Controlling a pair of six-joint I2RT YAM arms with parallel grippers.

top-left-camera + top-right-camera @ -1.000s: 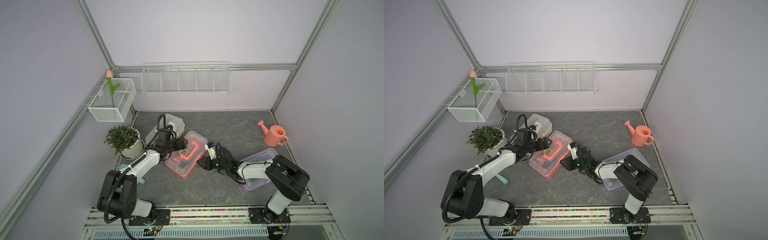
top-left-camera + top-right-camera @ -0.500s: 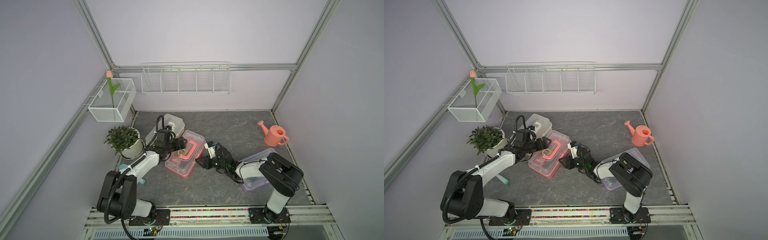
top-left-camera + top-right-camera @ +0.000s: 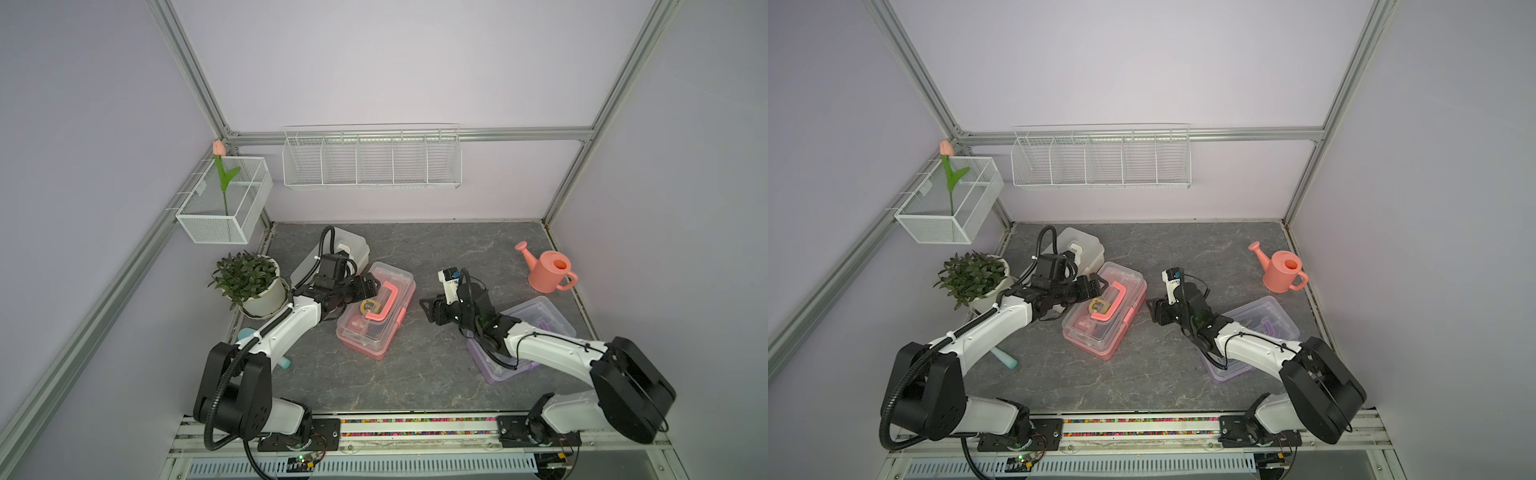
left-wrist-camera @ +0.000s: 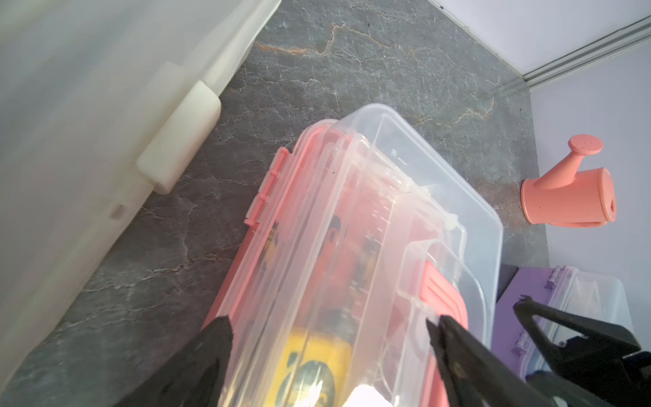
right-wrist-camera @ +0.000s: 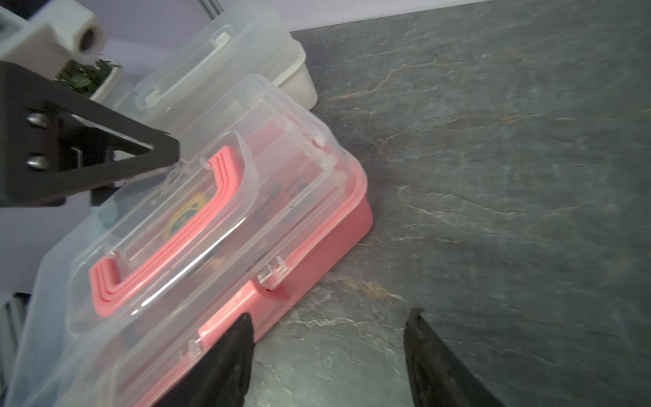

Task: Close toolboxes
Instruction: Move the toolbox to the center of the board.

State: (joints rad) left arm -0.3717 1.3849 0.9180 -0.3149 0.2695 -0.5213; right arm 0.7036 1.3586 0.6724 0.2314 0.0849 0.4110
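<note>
Overhead, in both top views, the pink toolbox [image 3: 376, 309] [image 3: 1104, 316] lies askew in the middle of the table [image 3: 415, 374], its clear lid down on the base. The white toolbox [image 3: 349, 249] sits just behind it, near the potted plant [image 3: 249, 278]. The purple toolbox [image 3: 536, 328] lies to the right, partly under the right arm. The left fingers [image 3: 368, 286] hang over the far-left part of the pink lid, and the right fingers [image 3: 430, 307] are just beside the box's right side, apart from it. A watering can [image 3: 548, 272] stands at the far right.

From the left wrist, the left fingers [image 4: 211, 352] are spread wide, one beside the pink toolbox's [image 4: 352, 229] wall, one over its handle, gripping nothing. The white toolbox [image 4: 88, 123] and the purple toolbox [image 4: 521, 289] flank it.

From the right wrist, the right fingers [image 5: 232, 356] are parted with bare table [image 5: 493, 176] between them, one tip close to the pink toolbox's [image 5: 317, 246] front edge. The handle [image 5: 169, 239] lies flat.
</note>
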